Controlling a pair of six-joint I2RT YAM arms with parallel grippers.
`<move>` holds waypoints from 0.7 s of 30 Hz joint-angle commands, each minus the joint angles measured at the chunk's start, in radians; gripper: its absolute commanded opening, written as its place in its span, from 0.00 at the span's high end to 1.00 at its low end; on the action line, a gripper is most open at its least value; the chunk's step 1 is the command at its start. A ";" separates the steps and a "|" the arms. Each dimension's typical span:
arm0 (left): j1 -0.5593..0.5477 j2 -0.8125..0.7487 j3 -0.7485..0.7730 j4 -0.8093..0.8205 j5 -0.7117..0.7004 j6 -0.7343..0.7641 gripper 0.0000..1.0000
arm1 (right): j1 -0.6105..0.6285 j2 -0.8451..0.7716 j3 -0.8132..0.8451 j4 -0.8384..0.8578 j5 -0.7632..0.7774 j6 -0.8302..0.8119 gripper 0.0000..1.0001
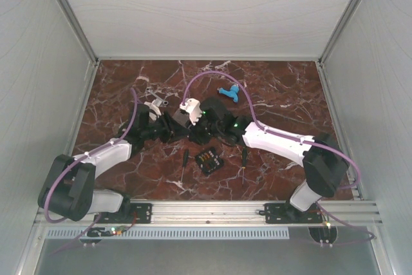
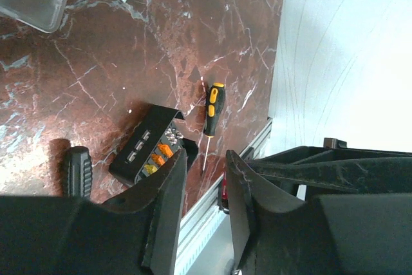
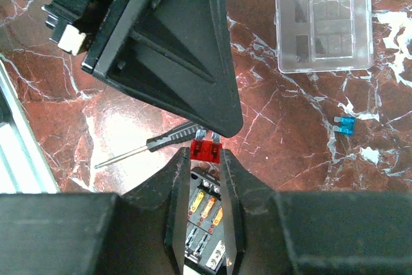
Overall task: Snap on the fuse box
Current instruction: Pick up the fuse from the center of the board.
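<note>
- There are two robot arms, and they meet over the middle of the table (image 1: 290, 94).
- The right claw (image 3: 206, 159) is pinched tight on one small red fuse (image 3: 206, 152), which sits right at its tips.
- The left claw (image 2: 207, 159) has only a narrow gap between its two fingers, and nothing is in the gap.
- In the right wrist view, the tip of the left claw is just above the red fuse.
- There is one black fuse box tray (image 2: 145, 149). It lies flat on the table near the front rail, under the two claws.
- The tray has rows of little fuses, some of them orange. They are too small to count.
- There is one clear lid (image 3: 324, 27). It lies flat on the table by itself, well away from the tray, so the box is not covered.
- One tiny blue fuse (image 3: 346, 125) lies loose on the table near the lid.
- There are two screwdrivers, one on each side of the tray. One has a yellow and black handle (image 2: 213, 104) and one has an all black handle (image 2: 77, 170).
- One blue plastic piece (image 1: 232, 93) lies farther back on the table.
</note>
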 commanded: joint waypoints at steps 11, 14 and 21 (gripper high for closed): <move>-0.011 -0.062 -0.025 0.070 0.005 -0.045 0.70 | 0.006 -0.024 -0.019 0.081 -0.017 0.034 0.86; -0.024 -0.059 -0.030 0.078 0.008 -0.046 0.73 | 0.006 -0.022 -0.021 0.089 -0.011 0.049 0.86; -0.034 -0.060 -0.040 0.080 0.007 -0.050 0.91 | 0.004 -0.024 -0.032 0.104 -0.009 0.066 0.86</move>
